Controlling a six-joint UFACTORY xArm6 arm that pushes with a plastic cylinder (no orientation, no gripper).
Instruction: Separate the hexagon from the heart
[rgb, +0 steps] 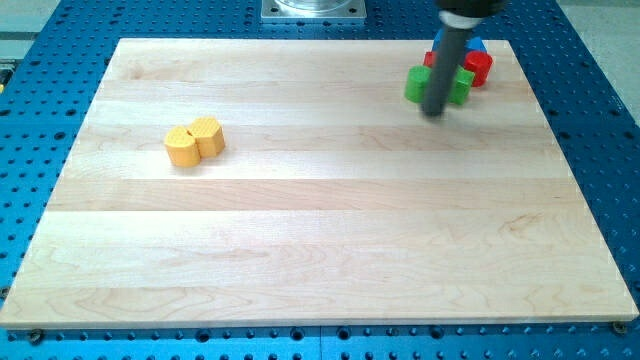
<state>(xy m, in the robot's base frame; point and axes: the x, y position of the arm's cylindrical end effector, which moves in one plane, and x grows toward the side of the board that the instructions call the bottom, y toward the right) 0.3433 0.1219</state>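
My tip (434, 112) is resting on the counter (320, 250) at the far right, just in front of a huddle of blocks. There is no hand here to be spread or pressed together; the arm is ending in a plain dark rod, so it is pinching nothing and can only shove. The rod is standing in front of two green blocks (420, 84), a round one to its left and an angular one to its right. Just behind and to the right, a red block (479, 67) is sitting, and a blue block (476, 45) is peeking out beyond it; the red one is a cylinder, but the blue one's shape is too hidden to name.

The task's things are lying well apart from all that, at the left of the counter: a yellow hexagon (182, 147) and a yellow heart (208, 136) are touching side by side, the heart to the left and slightly nearer. Which is which I am judging from outlines that are small, so I am holding that loosely.

Both are looking like small, stiff, light blocks that will probably slide easily on the smooth wood and may spin if struck off-centre. Since nothing can be gripped, I am judging the best contact to be at the seam where the two are meeting, pushing squarely on the hexagon's flat side so it is travelling away from the heart.
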